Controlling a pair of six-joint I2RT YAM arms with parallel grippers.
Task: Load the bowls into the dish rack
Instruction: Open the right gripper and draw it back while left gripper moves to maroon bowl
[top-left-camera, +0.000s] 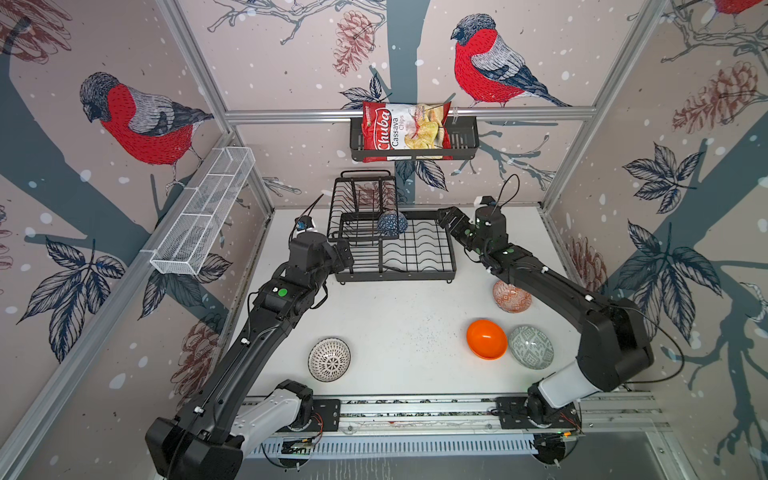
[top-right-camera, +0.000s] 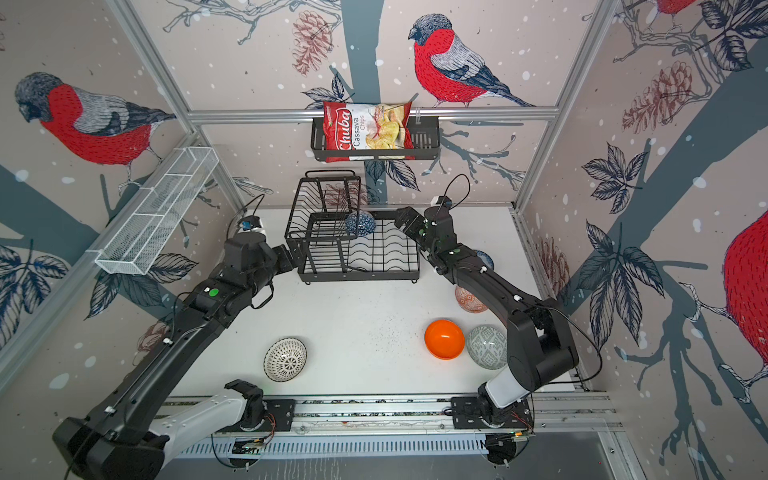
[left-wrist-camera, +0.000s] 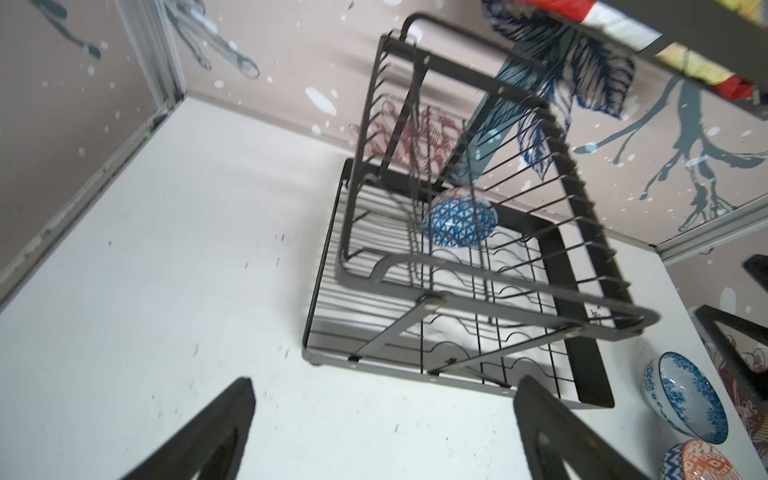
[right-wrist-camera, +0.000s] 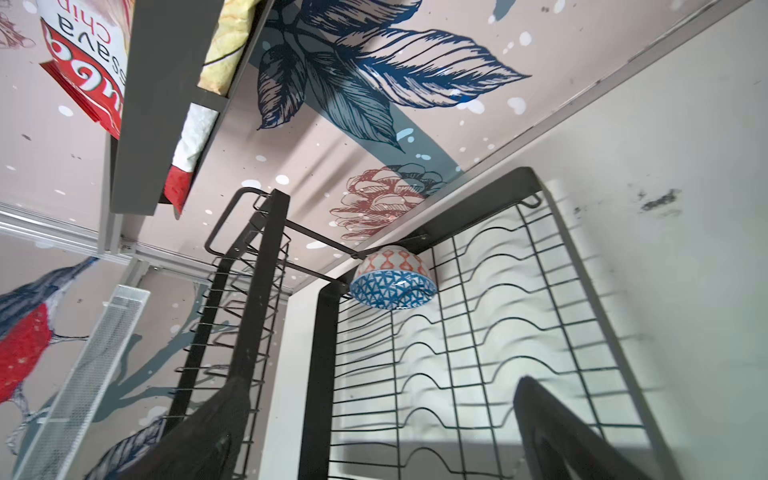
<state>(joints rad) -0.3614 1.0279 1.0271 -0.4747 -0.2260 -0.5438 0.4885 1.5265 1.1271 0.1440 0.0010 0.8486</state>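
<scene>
The black wire dish rack (top-left-camera: 399, 276) stands at the back of the table. A dark blue geometric bowl (top-left-camera: 392, 223) (right-wrist-camera: 392, 279) stands tilted on its side on its base tray, beside the raised shelf. My right gripper (top-left-camera: 446, 218) (right-wrist-camera: 386, 386) hangs open and empty over the tray's right rear. My left gripper (top-left-camera: 347, 255) (left-wrist-camera: 384, 380) is open and empty at the rack's left front corner. On the table lie the black-white bowl (top-left-camera: 329, 359), orange bowl (top-left-camera: 486, 338), grey-green bowl (top-left-camera: 531, 347), orange-white bowl (top-left-camera: 512, 296) and blue-white floral bowl (top-right-camera: 485, 259) (left-wrist-camera: 685, 401).
A black basket (top-left-camera: 465, 137) with a chips bag (top-left-camera: 405, 131) hangs on the back wall above the rack. A long white mesh basket (top-left-camera: 203, 212) is fixed to the left wall. A metal rail (top-left-camera: 415, 405) runs along the table's front edge.
</scene>
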